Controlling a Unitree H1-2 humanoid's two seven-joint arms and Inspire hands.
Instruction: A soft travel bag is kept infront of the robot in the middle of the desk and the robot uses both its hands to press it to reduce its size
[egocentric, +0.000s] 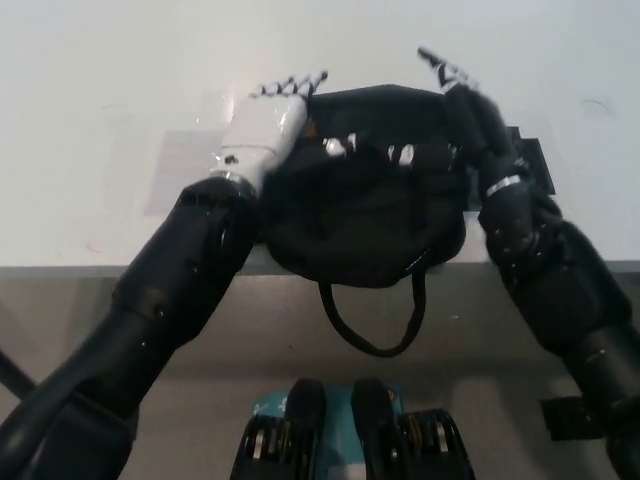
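Between my two hands lies the soft black travel bag (365, 195), slumped at the near edge of the white desk (100, 80), its lower part bulging over that edge. Its thin black strap (372, 322) hangs below the edge in a loop.

My white left hand (265, 128) is at the bag's left shoulder, palm side off the fabric, fingers (290, 88) straight and spread a little, reaching past the bag's top edge — holding nothing, lifting up off the bag. My dark forearm runs down from it toward the lower left.

My black right hand (468, 105) is at the bag's right side, raised along the upper right corner. Its fingers (442, 68) stretch out and apart, tips pointing away from me and to the left, above the bag's far edge — they grip nothing. The picture blurs there, so I cannot tell whether the palm touches the fabric or only stands just beside it.

Under my left hand and out to its left, a patch of clear shiny film (185, 165) lies flat on the desk. Just beyond my right wrist a dark patch (532, 160) shows on the desk, mostly hidden by my arm.
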